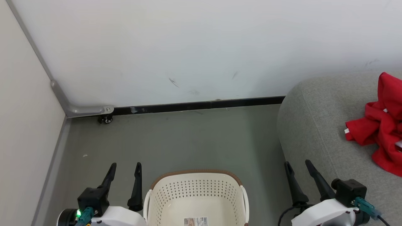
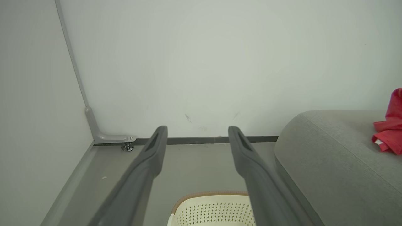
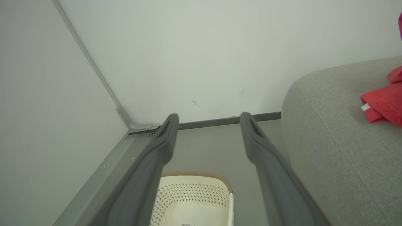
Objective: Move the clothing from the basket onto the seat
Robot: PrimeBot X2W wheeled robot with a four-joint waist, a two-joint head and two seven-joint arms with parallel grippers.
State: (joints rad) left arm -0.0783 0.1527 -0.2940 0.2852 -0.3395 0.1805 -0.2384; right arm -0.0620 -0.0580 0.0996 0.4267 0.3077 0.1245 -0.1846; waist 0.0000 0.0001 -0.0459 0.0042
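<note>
The cream basket [image 1: 194, 188] with a brown rim stands on the floor at the bottom centre, and its visible inside holds only a barcode label [image 1: 195, 221]. Red clothing [image 1: 381, 125] lies crumpled on the grey seat [image 1: 311, 125] at the right. My left gripper [image 1: 125, 164] is open, hanging left of the basket with nothing between its fingers. My right gripper [image 1: 297, 162] is open between the basket and the seat's edge. The left wrist view shows the basket rim [image 2: 210, 196], seat [image 2: 329, 157] and clothing [image 2: 389, 131]. The right wrist view shows the basket [image 3: 194, 194], seat [image 3: 339, 131] and clothing [image 3: 381, 103].
White walls [image 1: 188, 47] meet in a corner at the left, with a dark baseboard [image 1: 201, 105] and a small caster [image 1: 106, 119] under a grey metal bracket [image 1: 84, 110]. Grey floor [image 1: 188, 141] stretches between the basket and the back wall.
</note>
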